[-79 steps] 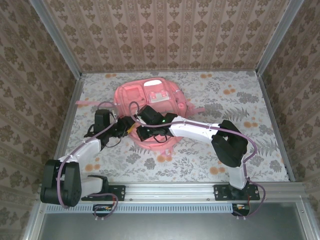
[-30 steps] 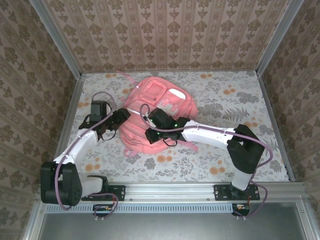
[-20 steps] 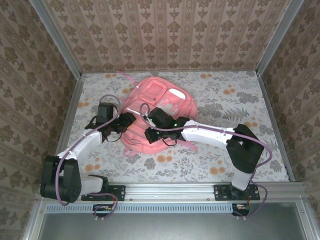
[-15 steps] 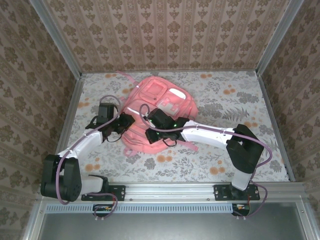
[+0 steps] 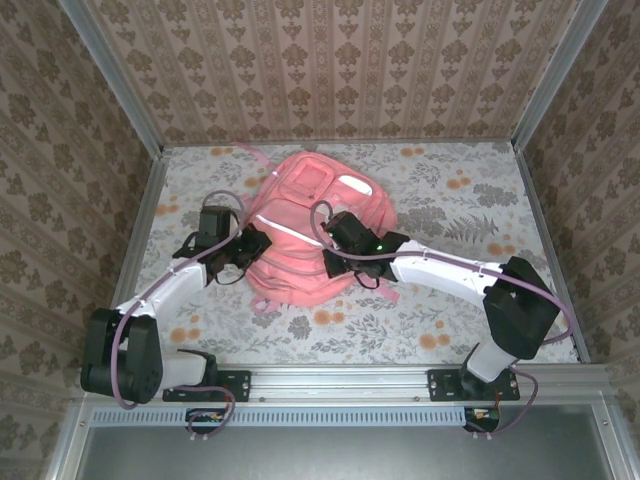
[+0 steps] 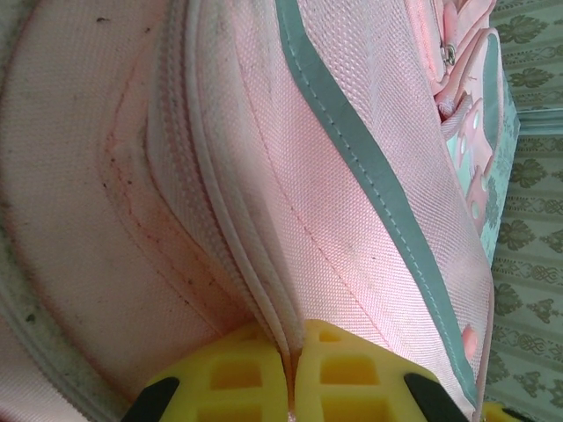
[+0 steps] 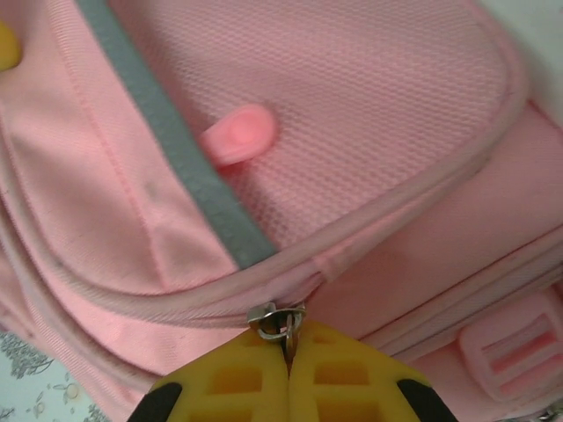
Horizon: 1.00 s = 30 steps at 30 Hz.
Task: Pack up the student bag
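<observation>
From above, the student bag (image 5: 310, 225) lies flat on the counter (image 5: 450, 300), between the left tool (image 5: 252, 243) and the right tool (image 5: 333, 262). Bare counter opens to the right tool's right.

At the left wrist, the left tool (image 6: 290, 369) is pinched shut on the piped seam (image 6: 233, 255) at its tips.

At the right wrist, the right tool (image 7: 288, 369) clamps the metal zipper pull (image 7: 277, 318). The step looks like working the zip: the pull has been drawn along its track while the left tool anchors; next, both tools let go.

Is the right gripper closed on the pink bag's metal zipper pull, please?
Yes, the right gripper is pinched shut on the metal zipper pull of the student bag.
</observation>
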Tool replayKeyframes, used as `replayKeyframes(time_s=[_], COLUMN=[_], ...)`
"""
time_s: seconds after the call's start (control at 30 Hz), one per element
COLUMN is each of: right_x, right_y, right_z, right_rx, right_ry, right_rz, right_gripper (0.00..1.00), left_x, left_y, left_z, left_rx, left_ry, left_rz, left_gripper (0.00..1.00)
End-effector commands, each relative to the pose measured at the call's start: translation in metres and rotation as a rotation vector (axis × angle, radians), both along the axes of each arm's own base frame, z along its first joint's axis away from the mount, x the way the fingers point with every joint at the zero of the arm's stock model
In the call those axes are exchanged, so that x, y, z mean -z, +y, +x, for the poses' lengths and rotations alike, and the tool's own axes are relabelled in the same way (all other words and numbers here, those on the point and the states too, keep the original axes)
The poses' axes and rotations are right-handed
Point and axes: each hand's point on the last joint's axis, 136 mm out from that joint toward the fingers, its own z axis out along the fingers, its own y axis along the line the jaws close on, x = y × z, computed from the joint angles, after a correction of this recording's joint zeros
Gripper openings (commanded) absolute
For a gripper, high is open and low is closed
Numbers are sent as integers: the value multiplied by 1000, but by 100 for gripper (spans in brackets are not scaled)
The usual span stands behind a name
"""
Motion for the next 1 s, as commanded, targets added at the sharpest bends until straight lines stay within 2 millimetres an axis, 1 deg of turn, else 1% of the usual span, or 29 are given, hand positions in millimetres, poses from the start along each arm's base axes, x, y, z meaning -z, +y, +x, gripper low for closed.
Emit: replayKeyframes(time_s=[0.0, 0.13, 0.2, 0.3, 0.33, 0.37, 0.4, 0.43, 0.47, 0.5, 0.57, 0.63, 0.67, 0.73, 0.8, 0.87, 0.9, 0.97], right_x=[-7, -1, 0, -7, -11, -14, -17, -21, -24, -25, -31, -43, -52, -75, -98, -117, -126, -141], right_y=[-34, -50, -54, -57, -60, -64, -69, -74, -81, -87, -97, -108, -112, -126, -144, -168, -181, -207], right_z=[22, 40, 44, 45, 46, 46, 46, 46, 47, 47, 44, 42, 41, 42, 45, 48, 49, 49], right_rx=[156, 255, 271, 264, 264, 264, 264, 264, 270, 270, 259, 266, 270, 306, 356, 434, 482, 574], right_ry=[-24, 25, 49, 48, 41, 34, 26, 17, 10, 12, 17, -11, -38, -115, -208, -295, -336, -400], right_rz=[-48, -49, -35, -11, -10, -10, -11, -11, -12, -12, -7, -4, 4, 4, -32, -87, -115, -158], right_gripper=[0, 0, 0, 0, 0, 0, 0, 0, 0, 2, 16, 31, 39, 61, 81, 98, 100, 100], left_x=[1, -6, -9, -14, -15, -19, -23, -27, -32, -38, -47, -56, -61, -72, -84, -97, -103, -110], left_y=[6, -2, -6, -7, -7, -8, -7, -8, -6, -4, 4, 18, 28, 46, 67, 87, 98, 114], left_z=[6, 4, 2, 2, 2, 3, 3, 3, 4, 6, 9, 13, 15, 20, 24, 29, 30, 32], left_rx=[6, 49, 72, 88, 96, 105, 112, 117, 119, 117, 109, 81, 58, 12, -50, -108, -145, -213], left_ry=[-38, -52, -58, -66, -67, -75, -82, -92, -107, -123, -147, -167, -178, -212, -256, -311, -339, -388], left_rz=[50, 41, 45, 52, 56, 62, 68, 74, 86, 106, 153, 227, 270, 346, 430, 513, 553, 613], left_gripper=[0, 0, 0, 0, 2, 15, 31, 42, 51, 56, 64, 71, 75, 84, 93, 98, 100, 100])
